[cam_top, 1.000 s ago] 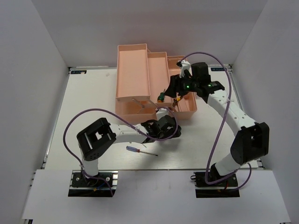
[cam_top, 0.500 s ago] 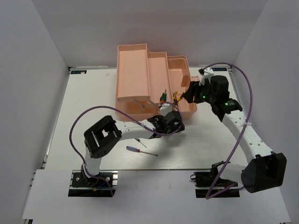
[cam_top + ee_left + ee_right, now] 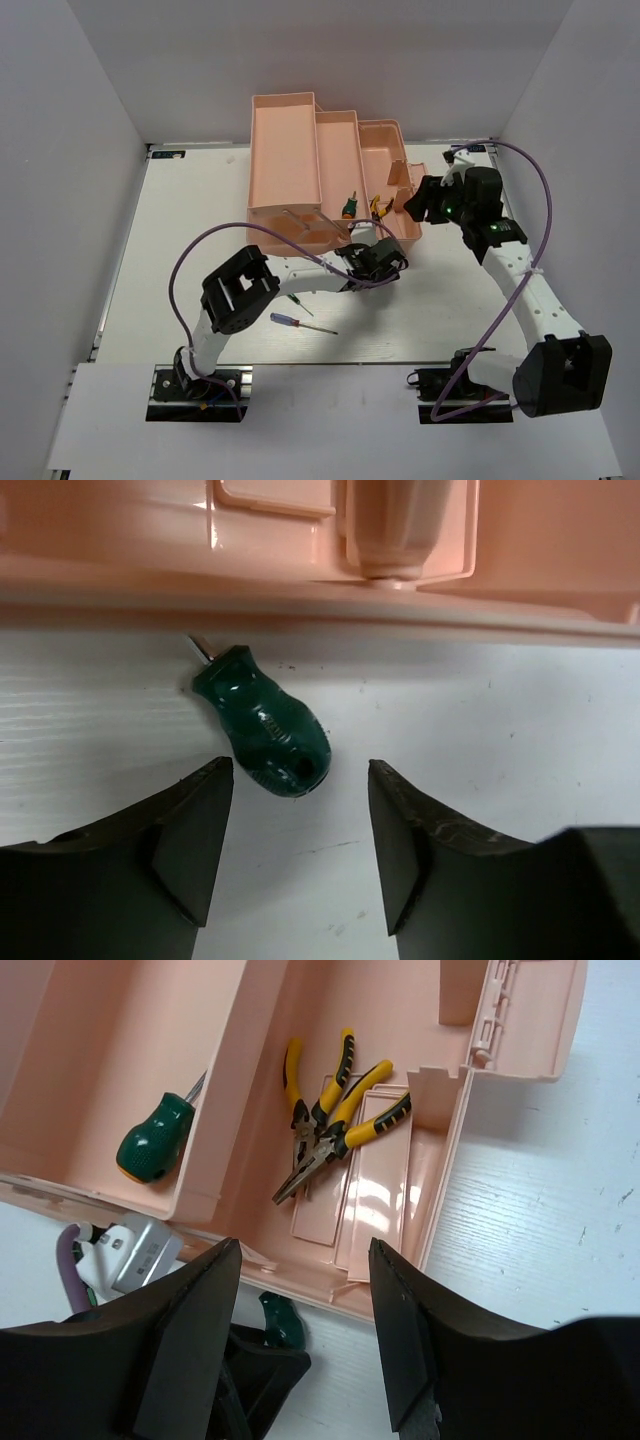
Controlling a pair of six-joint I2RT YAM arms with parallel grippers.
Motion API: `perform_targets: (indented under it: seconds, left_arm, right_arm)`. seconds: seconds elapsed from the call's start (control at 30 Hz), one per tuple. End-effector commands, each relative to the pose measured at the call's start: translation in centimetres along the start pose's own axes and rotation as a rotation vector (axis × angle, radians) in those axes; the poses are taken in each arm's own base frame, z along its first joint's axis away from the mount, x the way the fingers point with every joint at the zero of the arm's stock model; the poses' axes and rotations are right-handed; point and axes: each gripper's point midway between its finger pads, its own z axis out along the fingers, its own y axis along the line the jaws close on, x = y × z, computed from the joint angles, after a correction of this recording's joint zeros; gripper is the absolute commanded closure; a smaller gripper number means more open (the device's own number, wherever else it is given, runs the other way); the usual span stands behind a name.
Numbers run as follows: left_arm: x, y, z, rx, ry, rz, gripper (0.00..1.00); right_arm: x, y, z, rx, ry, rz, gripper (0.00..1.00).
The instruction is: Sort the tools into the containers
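Toolbox (image 3: 285,150) stands open on the table (image 3: 200,220), trays fanned out.

- Left gripper (image 3: 298,780): at the toolbox's front wall, low over the table. Fingers apart, nothing clamped. They sit either side of the butt of a stubby green screwdriver (image 3: 265,735), with a gap showing on both sides.
- That screwdriver lies on the table just in front of the toolbox. It is tilted across the fingers, with its shaft tip at the foot of the wall.
- Right gripper (image 3: 304,1250): at the toolbox's right end, looking down into it. Fingers apart, empty.
- Already inside the toolbox: two pliers (image 3: 325,1110) in the right compartment and a second stubby green screwdriver (image 3: 155,1140) in the tray next to it.
- Further in front of the toolbox, unsorted: a thin black-green screwdriver (image 3: 297,302) and a blue-red screwdriver (image 3: 300,322).

Step in hand, as we judge it: grasp the stubby screwdriver.

- The fingers bracket only the rounded butt, and a squeeze there may squirt the handle out.
- We would advance toward the wall until the pads face the fattest part of the handle.
- Turning the wrist to square with the handle's tilt should help.
- Close gently and lift straight up before crossing the wall.
- Its twin's tray looks the likely home.
- Keep clear of the right arm, which is close by.
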Motion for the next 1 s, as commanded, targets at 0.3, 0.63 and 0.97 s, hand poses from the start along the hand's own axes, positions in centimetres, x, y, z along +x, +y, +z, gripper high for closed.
perform_targets:
  seconds: [0.3,0.63,0.97]
  left_arm:
    - [0.1,0.3,0.7,-0.120,0.014,0.020,0.39]
    - [1.8,2.3,0.9,-0.184,0.052,0.043,0.50]
    - [3.1,5.8,-2.5,-0.214,0.066,0.060,0.50]
  right_arm:
    - [-1.4,-0.3,-1.2,-0.025,-0.075,0.044,0.40]
    - [-1.4,-0.5,-1.5,-0.030,-0.078,0.061,0.40]
    - [-1.5,-0.5,-1.7,-0.041,-0.078,0.075,0.40]
